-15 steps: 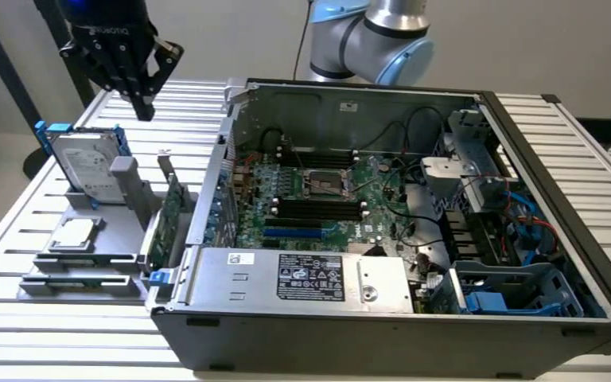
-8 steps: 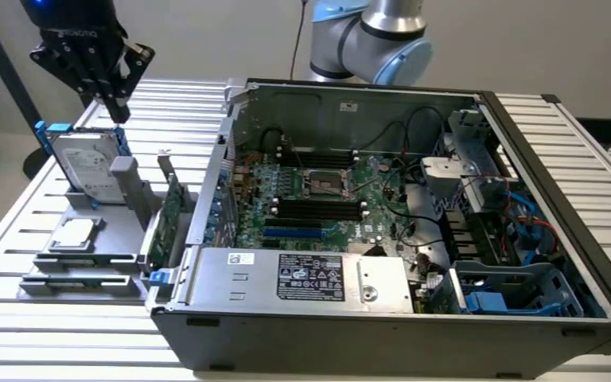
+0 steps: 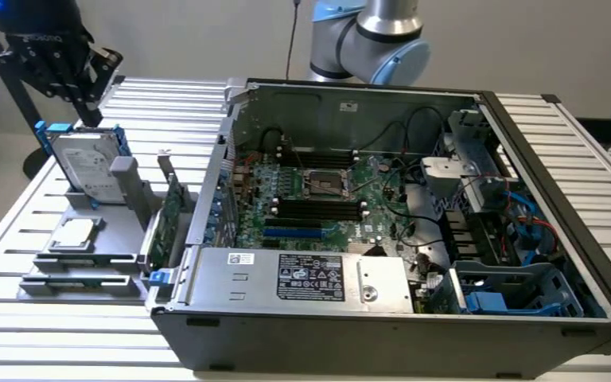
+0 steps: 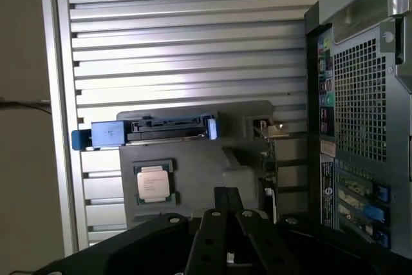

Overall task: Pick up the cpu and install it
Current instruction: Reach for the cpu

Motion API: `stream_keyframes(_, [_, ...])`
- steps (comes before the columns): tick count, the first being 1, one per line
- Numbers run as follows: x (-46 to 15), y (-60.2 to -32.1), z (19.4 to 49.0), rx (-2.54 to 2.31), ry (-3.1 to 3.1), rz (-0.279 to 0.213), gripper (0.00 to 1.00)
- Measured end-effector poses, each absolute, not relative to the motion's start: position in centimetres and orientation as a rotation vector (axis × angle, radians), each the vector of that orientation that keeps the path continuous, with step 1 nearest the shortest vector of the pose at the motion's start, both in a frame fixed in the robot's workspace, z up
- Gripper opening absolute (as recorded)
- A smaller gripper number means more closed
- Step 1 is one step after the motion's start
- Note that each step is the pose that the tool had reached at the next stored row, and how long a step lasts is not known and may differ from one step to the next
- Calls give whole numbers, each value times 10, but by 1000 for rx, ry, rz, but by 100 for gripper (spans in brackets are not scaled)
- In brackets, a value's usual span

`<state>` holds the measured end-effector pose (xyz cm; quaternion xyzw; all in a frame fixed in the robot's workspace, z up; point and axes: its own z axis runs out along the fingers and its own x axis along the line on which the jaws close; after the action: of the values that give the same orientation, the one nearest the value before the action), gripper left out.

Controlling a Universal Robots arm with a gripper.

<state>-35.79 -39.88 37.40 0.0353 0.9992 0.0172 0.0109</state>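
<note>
The pick is at its approach stage: the pincer (image 3: pixel 77 87) hovers high above the desk (image 3: pixel 29 318), jaws closed on nothing and well apart from the cpu (image 3: pixel 74 233). The chip lies flat in its recess on the grey holder (image 3: pixel 93 263), near the upright hard drive (image 3: pixel 85 167). As I judge it, a grasp calls for parting the jaws and coming down squarely over the chip.

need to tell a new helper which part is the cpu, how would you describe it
Beside the open computer case, on the exterior view's left, sits a grey holder. The cpu lies flat in it, a small silver square, unlike the bigger upright hard drive with blue rails.
</note>
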Motion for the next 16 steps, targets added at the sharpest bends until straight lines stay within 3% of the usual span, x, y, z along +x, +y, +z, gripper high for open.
stream_keyframes(16, [-430, -399, 363, 109, 3118, 17, 11])
